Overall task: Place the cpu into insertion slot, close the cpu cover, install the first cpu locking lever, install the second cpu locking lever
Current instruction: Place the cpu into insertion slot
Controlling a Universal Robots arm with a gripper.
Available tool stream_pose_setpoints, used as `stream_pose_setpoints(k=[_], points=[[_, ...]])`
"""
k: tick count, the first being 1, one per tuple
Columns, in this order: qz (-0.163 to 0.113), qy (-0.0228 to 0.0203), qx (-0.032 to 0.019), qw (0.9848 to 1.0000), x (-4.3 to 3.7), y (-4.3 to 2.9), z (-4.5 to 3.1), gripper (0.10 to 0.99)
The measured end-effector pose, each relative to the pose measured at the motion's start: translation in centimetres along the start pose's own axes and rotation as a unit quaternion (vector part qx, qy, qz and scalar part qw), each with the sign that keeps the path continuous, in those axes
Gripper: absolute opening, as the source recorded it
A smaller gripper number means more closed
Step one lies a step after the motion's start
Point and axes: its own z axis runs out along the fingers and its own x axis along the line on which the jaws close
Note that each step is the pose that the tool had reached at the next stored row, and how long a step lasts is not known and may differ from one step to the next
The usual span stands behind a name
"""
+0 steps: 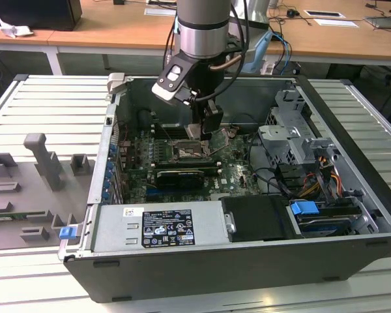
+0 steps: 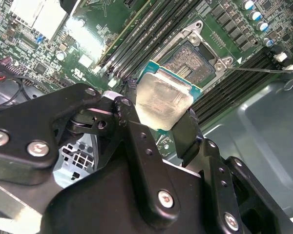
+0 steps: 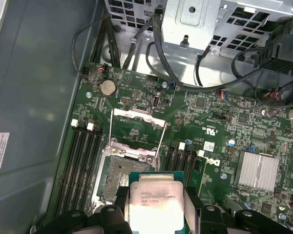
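One gripper grasping cpu | over insertion slot, not seated | cpu cover open

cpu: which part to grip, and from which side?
Grip the cpu by two opposite thin edges, coming from its metal-face side. It is a thin flat square, so only the edges offer purchase, and the underside should stay free to meet the insertion slot. The end effector holds it that way now.

exterior view: high, far | both wrist views: near, share insertion slot
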Motion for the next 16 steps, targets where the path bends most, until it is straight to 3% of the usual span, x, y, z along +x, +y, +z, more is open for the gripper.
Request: stream_pose_setpoints(k=[16], points=[[0.0, 0.0, 0.0, 1.0, -0.01, -0.05, 0.62, 0.537]])
